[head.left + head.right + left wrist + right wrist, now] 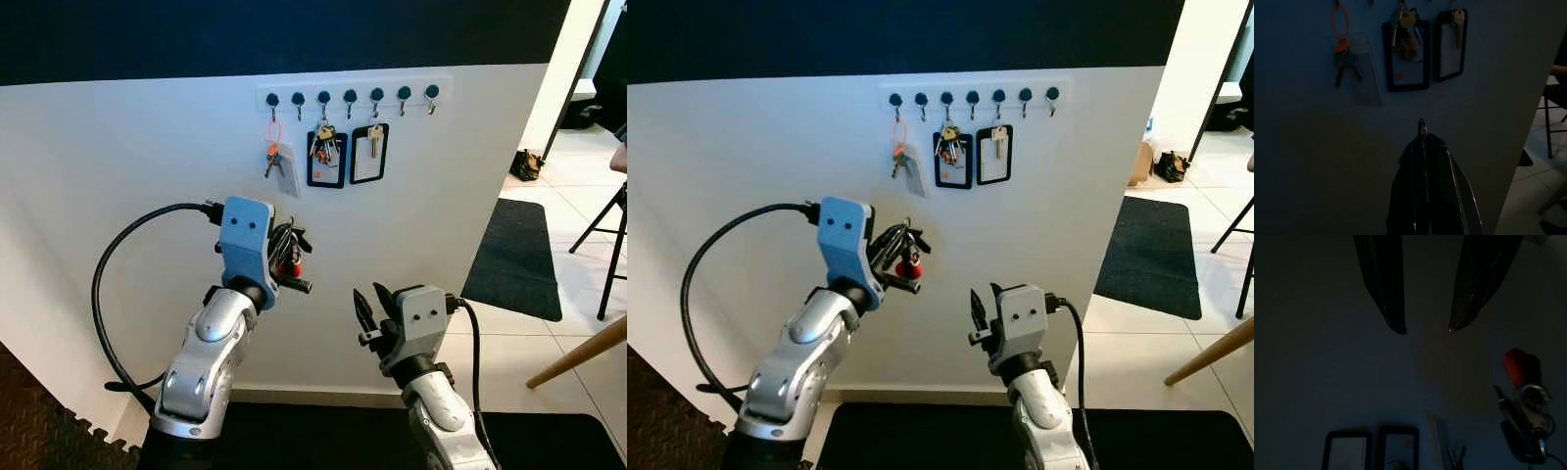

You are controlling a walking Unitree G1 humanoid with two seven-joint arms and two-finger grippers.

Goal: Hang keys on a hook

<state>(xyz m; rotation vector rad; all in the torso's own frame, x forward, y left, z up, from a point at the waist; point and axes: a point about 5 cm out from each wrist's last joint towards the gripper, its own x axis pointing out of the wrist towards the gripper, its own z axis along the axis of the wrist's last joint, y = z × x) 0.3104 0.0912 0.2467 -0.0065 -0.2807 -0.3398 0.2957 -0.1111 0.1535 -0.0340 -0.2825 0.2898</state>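
Observation:
A white hook rail (pixel 353 95) with several dark hooks runs along the top of the white wall. An orange-looped key set (pixel 275 155) hangs at its left end. A key bunch (pixel 324 143) and a single key (pixel 375 139) hang further right, each over a black-framed card. My left gripper (pixel 291 257) is below the rail, near the wall, shut on a dark key bunch with a red tag (pixel 908 266). Its ring (pixel 1421 128) pokes out past the closed fingers. My right gripper (pixel 370 304) is lower and to the right, open and holding nothing.
Bare hooks (pixel 404 94) are at the rail's right end, and others sit between the hung keys. A dark mat (pixel 514 259) lies on the tiled floor to the right, with chair legs (pixel 612 235) and a wooden leg (pixel 578 362) beyond. A black mat (pixel 323 431) lies at the wall's foot.

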